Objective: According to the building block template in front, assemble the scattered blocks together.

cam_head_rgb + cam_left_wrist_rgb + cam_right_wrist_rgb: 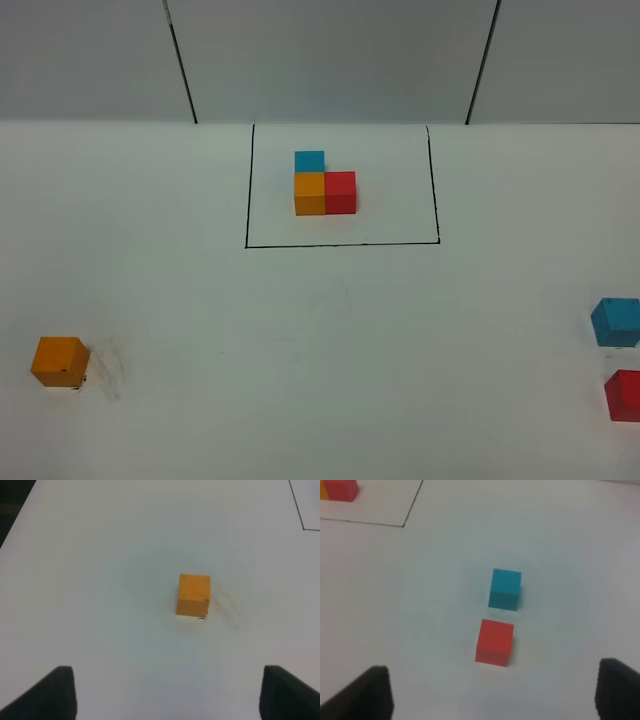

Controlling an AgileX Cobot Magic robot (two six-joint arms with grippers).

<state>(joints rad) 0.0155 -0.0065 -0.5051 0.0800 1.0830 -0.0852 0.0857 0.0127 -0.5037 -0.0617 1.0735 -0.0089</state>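
From the high camera, the building block template (322, 185) sits at the far middle of the white desk (300, 350), inside a black outline (340, 243). It is an L lying flat. The orange cube is at the corner, the blue one touches it on the far side, and the red one touches it on the right. The loose orange block (58, 361) lies alone near the front left edge, turned slightly askew. The loose blue block (617, 322) and red block (624, 394) sit at the right edge, blue farther back, both partly cut off by the frame. Neither claw appears in this view.

In the left wrist view, the left claw (170, 695) is released, its dark fingers spread wide with nothing between them. The orange block rests on the desk ahead of it, well apart and roughly centred between the fingers.

In the right wrist view, the right claw (495, 692) is likewise released and holds nothing. The red block lies ahead of it, and the blue block is just beyond, close but not touching. A corner of the outline and the template's red cube show farther off.
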